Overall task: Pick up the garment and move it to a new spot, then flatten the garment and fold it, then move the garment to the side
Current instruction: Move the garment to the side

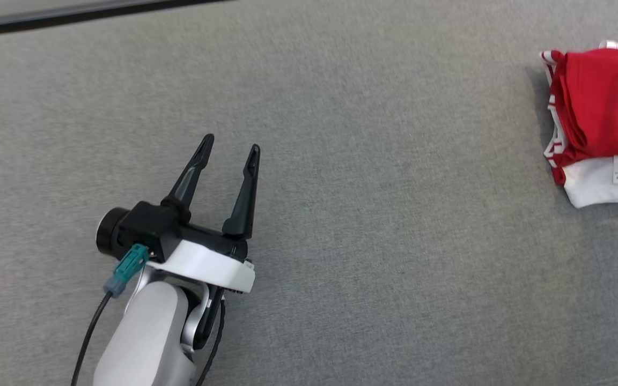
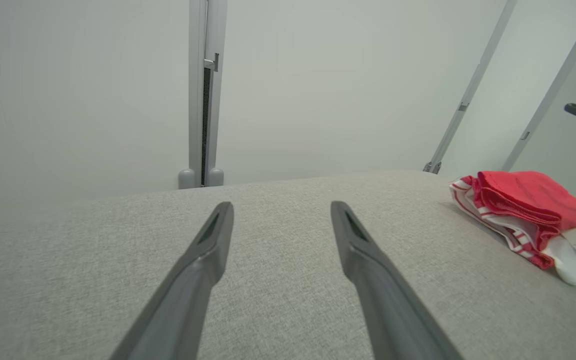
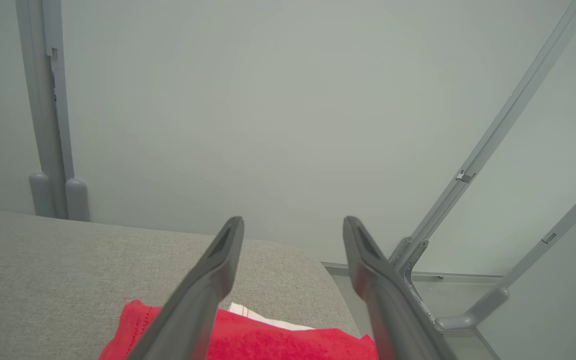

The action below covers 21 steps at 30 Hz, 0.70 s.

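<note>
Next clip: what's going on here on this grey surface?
A two-armed robot is working with a red and white garment, which lies folded in a compact stack at the right side of the grey surface. Nothing is holding it. The right gripper hangs open above the garment, and the left gripper is open and empty over bare surface well to the left.
</note>
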Tool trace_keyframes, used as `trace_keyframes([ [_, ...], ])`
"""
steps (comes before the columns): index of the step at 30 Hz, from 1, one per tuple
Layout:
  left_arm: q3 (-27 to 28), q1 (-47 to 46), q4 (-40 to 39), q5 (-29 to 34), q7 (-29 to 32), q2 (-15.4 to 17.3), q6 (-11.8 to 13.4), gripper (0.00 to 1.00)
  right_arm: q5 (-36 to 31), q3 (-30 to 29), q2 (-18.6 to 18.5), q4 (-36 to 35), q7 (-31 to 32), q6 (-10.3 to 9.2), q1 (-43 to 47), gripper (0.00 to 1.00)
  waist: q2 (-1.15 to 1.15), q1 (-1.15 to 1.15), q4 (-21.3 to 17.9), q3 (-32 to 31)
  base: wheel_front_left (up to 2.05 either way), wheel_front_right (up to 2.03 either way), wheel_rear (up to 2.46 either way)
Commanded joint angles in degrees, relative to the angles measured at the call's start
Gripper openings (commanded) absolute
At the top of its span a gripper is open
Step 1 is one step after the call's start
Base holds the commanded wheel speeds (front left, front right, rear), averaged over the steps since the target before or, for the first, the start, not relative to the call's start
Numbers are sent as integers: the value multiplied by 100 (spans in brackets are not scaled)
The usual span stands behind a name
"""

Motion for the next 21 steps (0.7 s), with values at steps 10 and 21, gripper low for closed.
trace_keyframes([
  [10,409,687,-231,-212,5,24,191,100,393,-8,870,-1618,-29,-2,1488,100,0,0,791,-1180,0,0,0],
  [21,834,1357,-263,-241,5,21,348,100,310,-210,1925,-2423,-29,-2,2841,100,0,0,1202,-1823,0,0,0],
])
